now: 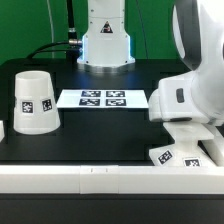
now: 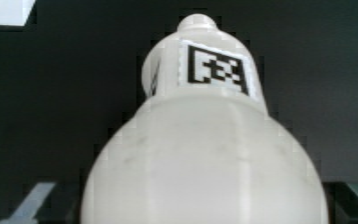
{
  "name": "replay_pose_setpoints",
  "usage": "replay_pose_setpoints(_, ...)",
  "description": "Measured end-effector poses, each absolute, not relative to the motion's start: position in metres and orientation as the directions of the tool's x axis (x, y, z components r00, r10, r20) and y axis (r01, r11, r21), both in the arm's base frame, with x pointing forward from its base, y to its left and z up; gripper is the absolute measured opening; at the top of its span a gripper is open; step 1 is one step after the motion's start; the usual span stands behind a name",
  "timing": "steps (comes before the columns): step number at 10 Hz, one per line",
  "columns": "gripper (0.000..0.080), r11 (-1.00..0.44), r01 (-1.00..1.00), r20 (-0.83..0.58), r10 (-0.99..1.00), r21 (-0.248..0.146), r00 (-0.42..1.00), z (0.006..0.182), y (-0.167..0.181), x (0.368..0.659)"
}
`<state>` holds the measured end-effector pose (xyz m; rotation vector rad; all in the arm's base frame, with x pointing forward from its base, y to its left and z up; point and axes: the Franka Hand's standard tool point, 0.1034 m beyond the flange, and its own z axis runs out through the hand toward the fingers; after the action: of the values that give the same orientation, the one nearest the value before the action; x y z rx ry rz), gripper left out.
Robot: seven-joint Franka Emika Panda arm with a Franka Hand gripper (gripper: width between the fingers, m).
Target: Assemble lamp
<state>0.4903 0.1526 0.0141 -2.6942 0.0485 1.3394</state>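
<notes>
Nearest of all, a long white rail (image 1: 60,178) across the front edge of a flat black table (image 1: 100,135). Just past the rail, nearer than the marker board (image 1: 104,98) and to the exterior view's right of it, a big white arm (image 1: 195,85) bent down low over the table. Under the arm, some small white bits (image 1: 166,155) with tags, too mixed up to tell which parts.

Up close in the wrist view, the gripper (image 2: 190,198), with one dark finger (image 2: 34,198) on each side of the bulb (image 2: 202,120). Fingers apart and very close to the fat round head; cannot tell if squeezing it or not. Long way of the bulb running straight out from the wrist camera: fat round head close, thin neck far, tip pointing away. One square tag on the neck. Black table behind it.

To the exterior view's left of the marker board, the shade (image 1: 35,101), standing up, wide end down, tag facing forward. Behind the marker board, the arm's white stand (image 1: 105,45), then a green wall (image 1: 150,35).
</notes>
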Motion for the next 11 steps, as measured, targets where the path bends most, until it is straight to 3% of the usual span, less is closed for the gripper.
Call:
replay_pose_setpoints(2,0.0576,-0.990,-0.081,-0.790,0.044,-0.118,0.611,0.021,0.150,0.493)
replay_pose_setpoints(6,0.0576,-0.974,0.002,-0.767,0.181,-0.228,0.615,0.086,0.127,0.506)
replay_pose_setpoints(7,0.0576,-0.971,0.010,-0.748,0.191,-0.239,0.635,0.095,0.123,0.511)
replay_pose_setpoints(9,0.0577,-0.971,0.011,-0.734,0.188,-0.239,0.653,0.089,0.125,0.513)
replay_pose_setpoints(11,0.0577,-0.974,0.017,-0.624,0.159,-0.227,0.765,0.087,0.123,0.524)
